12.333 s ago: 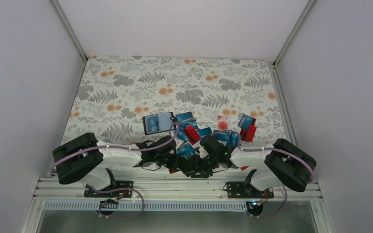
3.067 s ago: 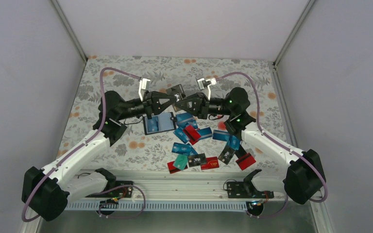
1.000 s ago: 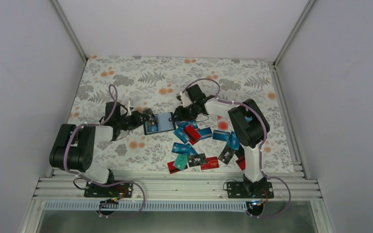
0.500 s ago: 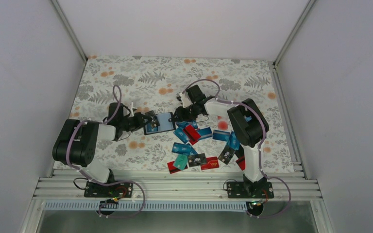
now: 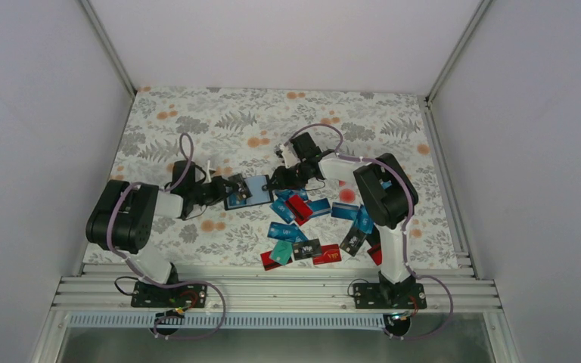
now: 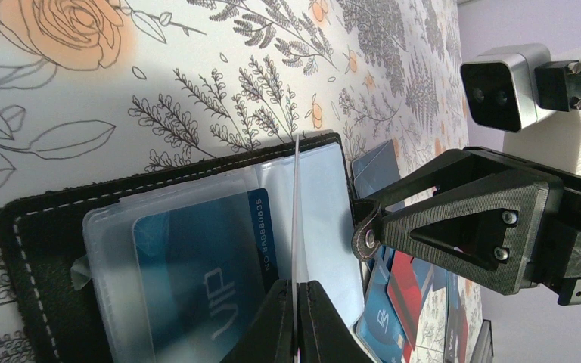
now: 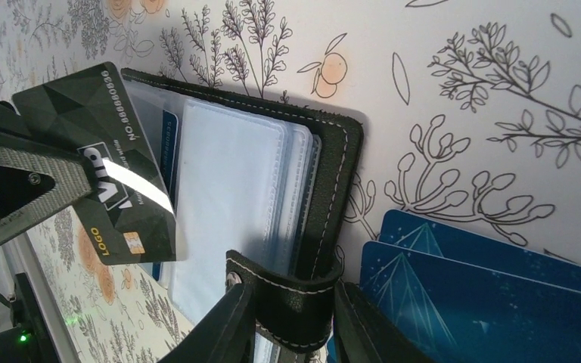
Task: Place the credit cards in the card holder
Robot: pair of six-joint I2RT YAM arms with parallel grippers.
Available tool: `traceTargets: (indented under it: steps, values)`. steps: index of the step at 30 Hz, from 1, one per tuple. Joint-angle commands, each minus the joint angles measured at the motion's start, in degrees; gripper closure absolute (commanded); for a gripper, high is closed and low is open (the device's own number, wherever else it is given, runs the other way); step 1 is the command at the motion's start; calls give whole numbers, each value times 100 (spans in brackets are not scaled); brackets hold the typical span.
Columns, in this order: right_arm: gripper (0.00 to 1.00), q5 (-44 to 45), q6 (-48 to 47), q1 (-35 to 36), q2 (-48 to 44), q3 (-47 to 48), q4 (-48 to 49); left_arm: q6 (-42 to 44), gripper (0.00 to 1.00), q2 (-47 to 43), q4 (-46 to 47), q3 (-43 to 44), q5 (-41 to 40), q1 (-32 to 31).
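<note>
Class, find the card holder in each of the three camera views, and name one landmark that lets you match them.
Top external: the card holder lies open, just left of picture centre.
Left wrist: it fills the lower left and centre.
Right wrist: it is at centre, running top to bottom.
Shared landmark: the right gripper, open around the holder's strap.

Floral table [image 5: 197, 121] bears card holder [image 5: 257, 193] and scattered credit cards [image 5: 297, 206].

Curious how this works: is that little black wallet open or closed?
Open. The card holder lies spread flat, clear sleeves showing, a blue card in one; the right gripper has its open jaws around its strap.
</note>
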Motion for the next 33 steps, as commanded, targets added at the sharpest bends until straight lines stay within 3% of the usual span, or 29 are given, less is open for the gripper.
traceTargets:
  steps: [1, 9, 24, 33]
  values:
    - [72, -116, -42, -25, 128, -44, 114, -10, 98, 192, 248, 123, 28, -76]
    - [73, -143, -41, -29, 121, -45, 116, -182, 98, 160, 302, 31, 149, -122]
    - [74, -252, -39, -36, 150, -25, 191, 716, 98, 555, -1962, 985, 280, -134]
    - [74, -267, -49, -40, 104, -55, 199, 949, 98, 822, -2608, 1289, 399, -132]
